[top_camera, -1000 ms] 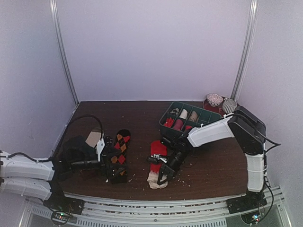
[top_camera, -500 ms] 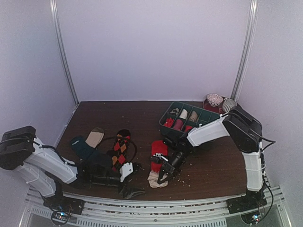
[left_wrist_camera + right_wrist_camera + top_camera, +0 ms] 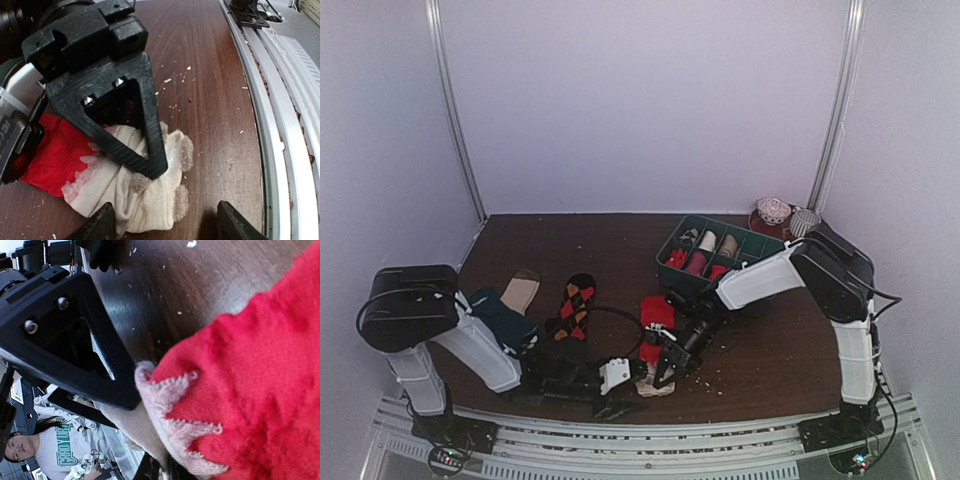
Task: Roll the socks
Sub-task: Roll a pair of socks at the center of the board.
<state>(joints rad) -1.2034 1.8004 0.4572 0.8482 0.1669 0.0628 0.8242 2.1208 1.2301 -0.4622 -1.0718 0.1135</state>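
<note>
Red sock (image 3: pixel 656 312) x1 in R end effector (image 3: pixel 665 370), argyle sock (image 3: pixel 576 305) x1.

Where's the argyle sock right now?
In the top view, the argyle sock lies flat on the table, left of centre, between a dark sock with a beige toe on its left and the red sock on its right.

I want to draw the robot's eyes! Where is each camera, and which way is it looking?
Top external: high behind the bases, looking down on the table; left arm and right arm show.
Left wrist: low over the table, facing the red sock's beige cuff; left gripper tips at bottom.
Right wrist: close above the red sock; right gripper at the bottom edge.
Both wrist views share the cuff.
</note>
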